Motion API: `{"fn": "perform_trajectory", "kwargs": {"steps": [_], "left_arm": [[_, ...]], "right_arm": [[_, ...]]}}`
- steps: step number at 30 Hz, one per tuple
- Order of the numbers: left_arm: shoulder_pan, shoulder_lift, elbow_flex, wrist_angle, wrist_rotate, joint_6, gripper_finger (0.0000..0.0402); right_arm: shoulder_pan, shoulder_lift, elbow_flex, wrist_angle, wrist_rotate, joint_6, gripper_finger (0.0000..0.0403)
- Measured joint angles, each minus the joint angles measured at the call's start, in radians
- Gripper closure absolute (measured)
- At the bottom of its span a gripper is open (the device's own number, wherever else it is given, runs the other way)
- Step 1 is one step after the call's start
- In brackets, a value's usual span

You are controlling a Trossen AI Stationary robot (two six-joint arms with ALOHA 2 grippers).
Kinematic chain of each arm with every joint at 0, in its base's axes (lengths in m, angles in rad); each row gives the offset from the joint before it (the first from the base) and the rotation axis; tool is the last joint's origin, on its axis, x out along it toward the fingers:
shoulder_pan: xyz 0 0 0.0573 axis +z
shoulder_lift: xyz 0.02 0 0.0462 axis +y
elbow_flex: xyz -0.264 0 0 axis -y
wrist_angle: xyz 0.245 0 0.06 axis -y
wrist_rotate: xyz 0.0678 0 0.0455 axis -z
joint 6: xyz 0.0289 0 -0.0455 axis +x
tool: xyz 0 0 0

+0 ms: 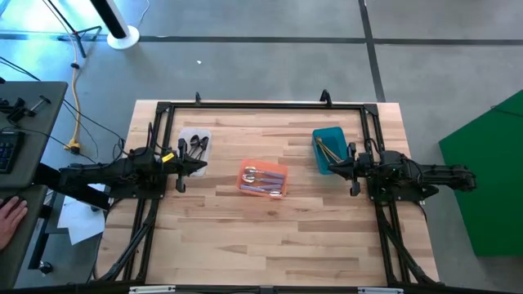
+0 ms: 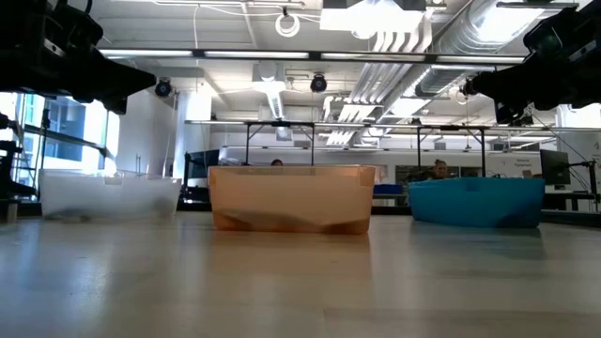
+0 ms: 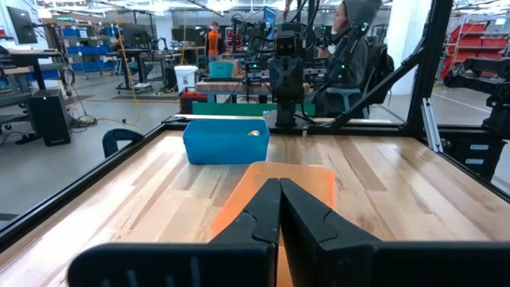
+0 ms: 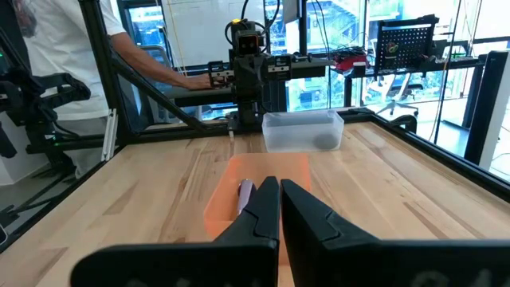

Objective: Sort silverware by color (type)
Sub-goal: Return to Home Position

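spoons lie grouped by kind in three bins set across the middle of the bench (image 1: 270, 253). black spoons (image 1: 197, 145) are in the clear bin (image 1: 185, 135) on the left arm's side. lavender-handled spoons (image 1: 263, 180) are in the orange bin (image 1: 243, 170) at the centre. gold spoons (image 1: 328, 150) lean inside the teal bin (image 1: 331, 131) on the right arm's side. left hand (image 1: 198, 167) hangs just beside the clear bin, raised off the wood, its two fingers pressed together tip to tip. right hand (image 1: 335, 169) hangs just beside the teal bin, also raised, its fingers pressed together the same way. the two hands face each other across the orange bin, well apart. a person's hand (image 1: 10, 214) shows off the bench, past the base of the left arm.
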Motion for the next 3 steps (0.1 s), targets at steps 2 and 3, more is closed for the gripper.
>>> {"fn": "perform_trajectory", "kwargs": {"steps": [2, 3], "left_arm": [[0.0, 0.0, 0.0, 0.0, 0.0, 0.0, 0.0401], [0.0, 0.0, 0.0, 0.0, 0.0, 0.0, 0.0401]], "right_arm": [[0.0, 0.0, 0.0, 0.0, 0.0, 0.0, 0.0402], [0.0, 0.0, 0.0, 0.0, 0.0, 0.0, 0.0402]]}}
